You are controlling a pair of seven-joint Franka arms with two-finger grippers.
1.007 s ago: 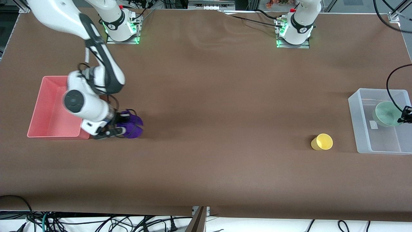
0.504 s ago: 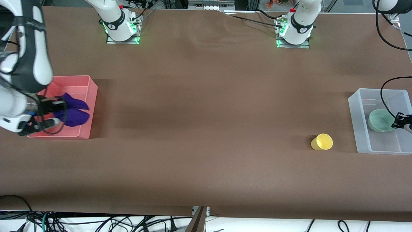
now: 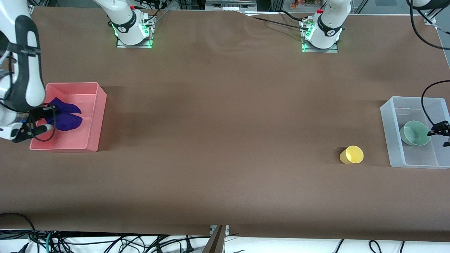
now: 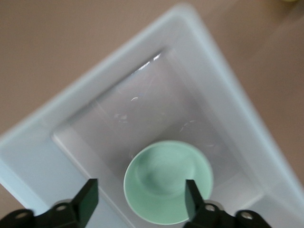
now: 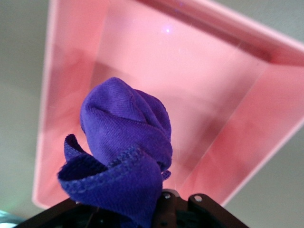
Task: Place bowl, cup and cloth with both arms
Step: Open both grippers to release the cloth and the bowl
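Observation:
The purple cloth [image 3: 65,117] hangs bunched from my right gripper [image 3: 47,123], which is shut on it over the pink bin [image 3: 95,116]. In the right wrist view the cloth [image 5: 126,137] covers the fingers, with the pink bin [image 5: 199,76] below. The mint-green bowl [image 3: 416,132] rests upright in the clear bin [image 3: 393,140]. My left gripper [image 3: 443,135] is open above it; in the left wrist view its fingers [image 4: 88,202] stand apart, one beside the bowl [image 4: 168,180] and the other over it, not touching it. The yellow cup [image 3: 351,155] sits on the table beside the clear bin.
The pink bin stands at the right arm's end of the table and the clear bin [image 4: 223,109] at the left arm's end. Brown table covering lies between them. Both arm bases stand along the table edge farthest from the front camera.
My right gripper carried the cloth from the table beside the pink bin to over the bin. The bowl went from tilted at my left gripper to lying level in the clear bin.

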